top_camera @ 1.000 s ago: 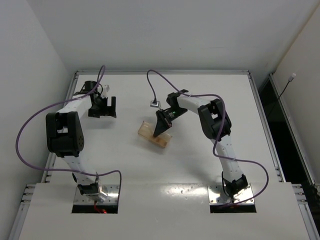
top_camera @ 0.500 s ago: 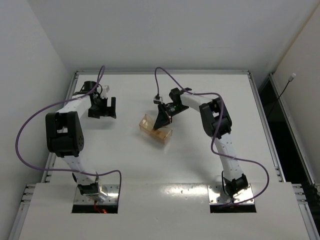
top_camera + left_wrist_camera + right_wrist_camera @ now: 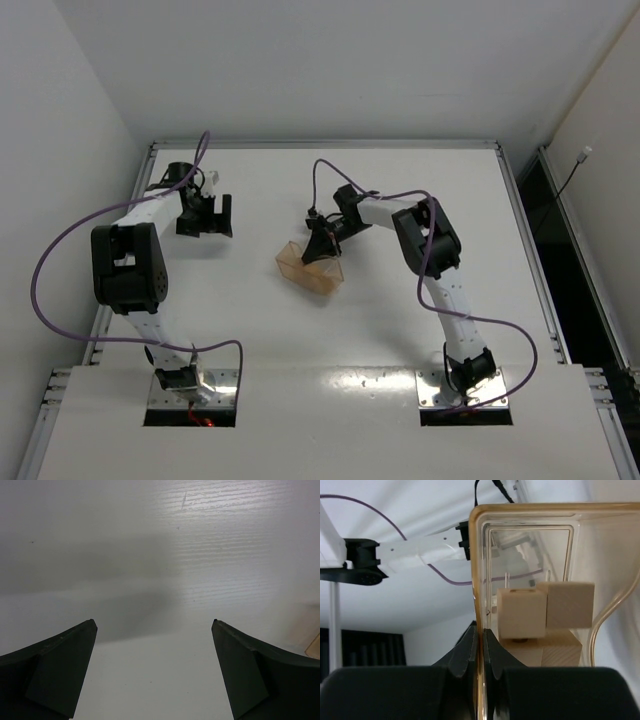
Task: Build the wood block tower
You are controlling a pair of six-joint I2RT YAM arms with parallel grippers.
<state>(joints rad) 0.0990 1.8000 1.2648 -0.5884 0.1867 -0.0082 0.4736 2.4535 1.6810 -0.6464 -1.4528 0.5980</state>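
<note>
The right end effector [image 3: 479,632] is pressed together on one thin side wall of the translucent orange plastic tray [image 3: 530,509], pinching it. The small light tan wooden cubes [image 3: 521,614] lie clustered inside that tray, just beside the pinched wall but not touching the end effector. From above, the tray sits near the middle of the white bench [image 3: 400,330]. The left end effector [image 3: 155,625] is spread wide over bare bench at the far left, well apart from the tray and cubes.
</note>
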